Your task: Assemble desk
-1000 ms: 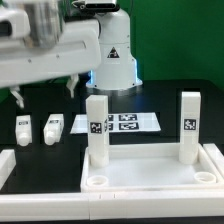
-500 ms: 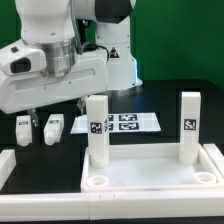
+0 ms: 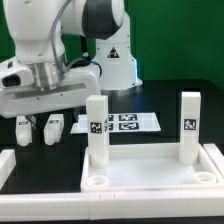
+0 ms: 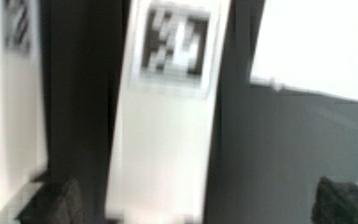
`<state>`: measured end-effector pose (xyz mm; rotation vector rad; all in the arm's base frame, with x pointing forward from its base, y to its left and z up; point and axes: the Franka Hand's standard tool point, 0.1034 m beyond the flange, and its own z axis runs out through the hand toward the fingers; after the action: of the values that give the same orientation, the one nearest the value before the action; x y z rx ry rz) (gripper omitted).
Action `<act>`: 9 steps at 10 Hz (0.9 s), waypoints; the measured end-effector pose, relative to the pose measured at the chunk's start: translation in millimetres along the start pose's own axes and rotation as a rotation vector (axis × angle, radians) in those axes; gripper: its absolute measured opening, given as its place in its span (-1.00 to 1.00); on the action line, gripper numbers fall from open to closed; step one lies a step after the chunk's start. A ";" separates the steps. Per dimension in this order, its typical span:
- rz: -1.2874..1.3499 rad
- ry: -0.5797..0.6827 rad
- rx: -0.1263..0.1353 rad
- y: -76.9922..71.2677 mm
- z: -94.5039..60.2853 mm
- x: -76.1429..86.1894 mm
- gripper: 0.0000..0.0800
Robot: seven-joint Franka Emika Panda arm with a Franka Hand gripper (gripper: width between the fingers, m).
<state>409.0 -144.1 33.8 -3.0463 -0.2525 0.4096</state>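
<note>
Two legs of the desk are not mounted yet. The outer loose leg (image 3: 22, 128) and the inner loose leg (image 3: 52, 127) lie near each other on the dark surface (image 3: 168, 102), at the exterior view's left of the marker board (image 3: 128, 122).

The claw (image 3: 38, 110) hangs just above this pair. Its jaws stand wide apart and hold nothing.

The main risk, as I judge it, is a descent that is not centred. The two legs lie close together, so one finger may land on top of a leg, or push the neighbour leg aside instead of passing between them. A leg that is pushed can slide or turn, and then the grip would be crooked.

The wrist view is blurred. It shows a long white leg with a tag (image 4: 167, 110) between the dark fingertips (image 4: 60, 200), nearer to one fingertip than to the other. I cannot tell which of the two legs it is.

The tabletop (image 3: 150, 178) lies in front, with the first standing leg (image 3: 96, 130) and the second standing leg (image 3: 188, 125) already upright in its corners. The first one is near the arm, and a wide swing could knock it.
</note>
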 end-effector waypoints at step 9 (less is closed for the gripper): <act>0.100 -0.052 0.008 -6.8 31.3 -23.6 -0.03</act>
<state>377.1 -140.3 10.3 -3.0519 -0.1010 0.4952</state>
